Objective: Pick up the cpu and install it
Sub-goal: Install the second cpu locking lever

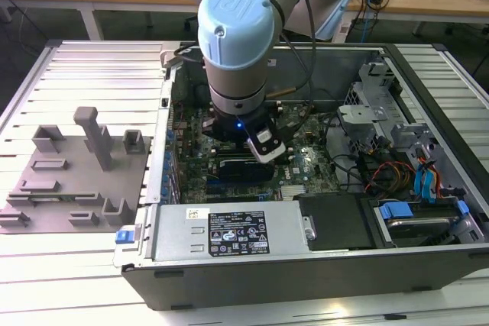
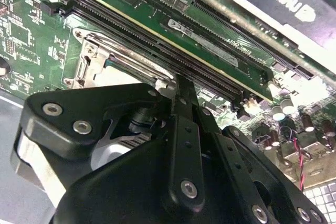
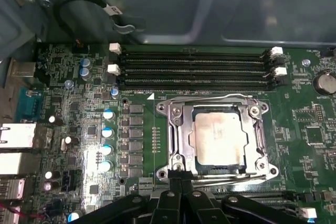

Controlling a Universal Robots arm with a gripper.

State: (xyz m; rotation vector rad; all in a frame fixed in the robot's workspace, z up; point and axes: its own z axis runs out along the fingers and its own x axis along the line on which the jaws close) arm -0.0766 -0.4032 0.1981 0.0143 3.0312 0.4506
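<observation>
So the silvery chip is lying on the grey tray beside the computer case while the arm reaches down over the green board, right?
Not quite. The arm does reach down over the green board, but the cpu is not on a tray: in the first wrist view it sits inside the metal socket frame on that board, just ahead of the gripper.

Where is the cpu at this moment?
In the first wrist view, the cpu lies flat inside the metal socket frame on the motherboard, beside the memory slots.
</observation>
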